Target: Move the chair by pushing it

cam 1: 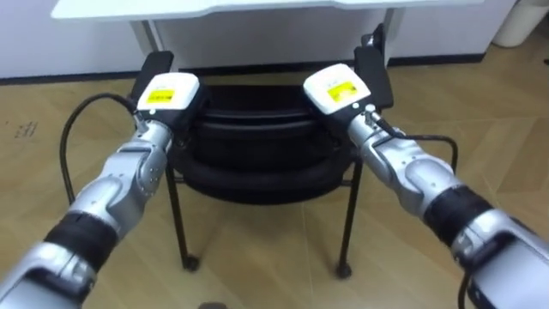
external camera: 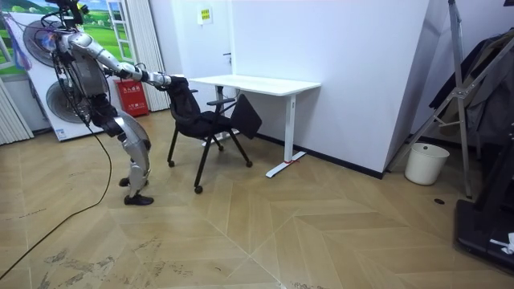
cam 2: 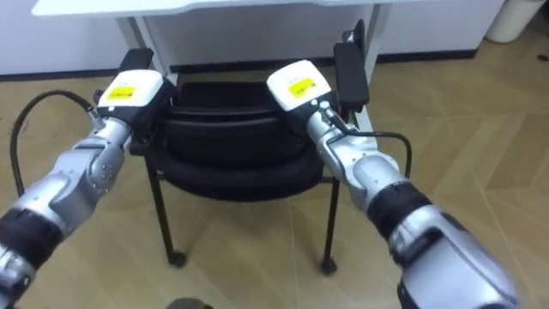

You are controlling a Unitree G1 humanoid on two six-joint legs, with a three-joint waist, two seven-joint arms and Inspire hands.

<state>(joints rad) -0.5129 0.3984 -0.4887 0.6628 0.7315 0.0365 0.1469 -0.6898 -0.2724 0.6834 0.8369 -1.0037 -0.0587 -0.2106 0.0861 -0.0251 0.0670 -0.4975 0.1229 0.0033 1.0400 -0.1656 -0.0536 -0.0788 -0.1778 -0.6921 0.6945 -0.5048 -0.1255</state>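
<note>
**Chair met at its backrest**

The black chair (cam 1: 257,146) is placed just before the white worktop (cam 1: 214,7). The left robot hand (cam 1: 169,94) and the right robot hand (cam 1: 336,87) are set against its backrest top; whether either is clamped cannot be told.

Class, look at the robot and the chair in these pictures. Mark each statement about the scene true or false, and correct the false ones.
1. The left hand and the right hand are both at the top of the chair backrest. True.
2. The chair stands on a carpet. False: it stands on a wooden floor.
3. A white desk stands beyond the chair, on the far side from the robot. True.
4. A white bin stands between the robot and the chair. False: the bin stands by the wall at the room view's right, well away from both.
</note>
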